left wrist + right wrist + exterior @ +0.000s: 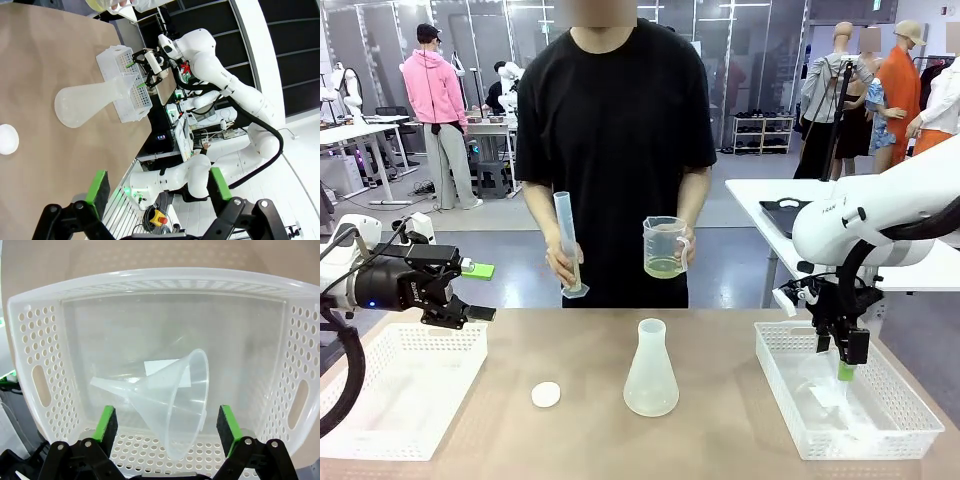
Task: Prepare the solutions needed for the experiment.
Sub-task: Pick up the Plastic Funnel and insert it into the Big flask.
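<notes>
A frosted conical flask (651,372) stands upright mid-table and looks empty; it lies sideways in the left wrist view (85,102). Across the table a person holds a clear jug (664,246) with a little pale yellow-green solution (663,267) in it, and a tall graduated cylinder (566,245) in the other hand. My left gripper (480,291) (159,186) hangs open above the left basket, holding nothing. My right gripper (845,368) (167,425) points down into the right basket, open, its pads either side of a clear funnel (175,400) lying there.
A white round cap (546,394) (7,138) lies on the table left of the flask. White perforated baskets sit at the left (380,420) and right (790,400) (150,282) (125,85) table ends. A second table stands behind at the right.
</notes>
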Available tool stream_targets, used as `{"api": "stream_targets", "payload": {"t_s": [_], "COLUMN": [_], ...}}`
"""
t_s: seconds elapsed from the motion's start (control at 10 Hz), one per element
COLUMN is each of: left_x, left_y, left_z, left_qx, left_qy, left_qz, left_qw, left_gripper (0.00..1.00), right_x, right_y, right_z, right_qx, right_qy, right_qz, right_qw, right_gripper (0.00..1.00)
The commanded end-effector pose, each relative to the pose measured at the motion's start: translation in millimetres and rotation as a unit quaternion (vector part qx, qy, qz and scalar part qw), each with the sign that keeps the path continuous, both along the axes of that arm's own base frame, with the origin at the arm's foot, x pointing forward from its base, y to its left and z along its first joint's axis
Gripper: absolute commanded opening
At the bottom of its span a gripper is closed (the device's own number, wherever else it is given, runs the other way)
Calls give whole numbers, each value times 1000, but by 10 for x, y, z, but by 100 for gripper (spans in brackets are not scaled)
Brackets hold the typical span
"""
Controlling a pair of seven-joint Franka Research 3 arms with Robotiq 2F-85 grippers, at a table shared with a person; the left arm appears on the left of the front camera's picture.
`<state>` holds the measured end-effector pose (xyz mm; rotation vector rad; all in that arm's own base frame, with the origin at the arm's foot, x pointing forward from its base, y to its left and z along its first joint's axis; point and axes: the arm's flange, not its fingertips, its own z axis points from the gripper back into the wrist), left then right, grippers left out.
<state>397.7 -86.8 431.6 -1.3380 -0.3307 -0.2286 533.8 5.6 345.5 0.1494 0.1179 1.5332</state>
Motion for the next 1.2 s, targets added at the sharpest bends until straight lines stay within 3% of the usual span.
{"api": "stream_targets", "payload": {"t_s": [0.0,0.9,1.0,1.1], "left_x": [-5,-5,-5,-5], "left_y": [3,3,3,3], "left_z": [5,5,5,5], "left_qx": [-8,-8,-8,-8], "left_qy": [1,1,1,1], "left_qz": [-4,-4,-4,-4], "left_qw": [1000,1000,1000,1000], "left_gripper": [100,100,100,100], "right_x": [58,83,82,80], "right_y": [-55,-44,-39,-29], "right_z": [9,-27,-27,-29], "right_qx": [14,24,21,8], "right_qy": [10,27,27,27], "right_qz": [2,-8,-6,-16], "right_qw": [1000,999,999,999], "right_gripper": [96,6,0,0]}}
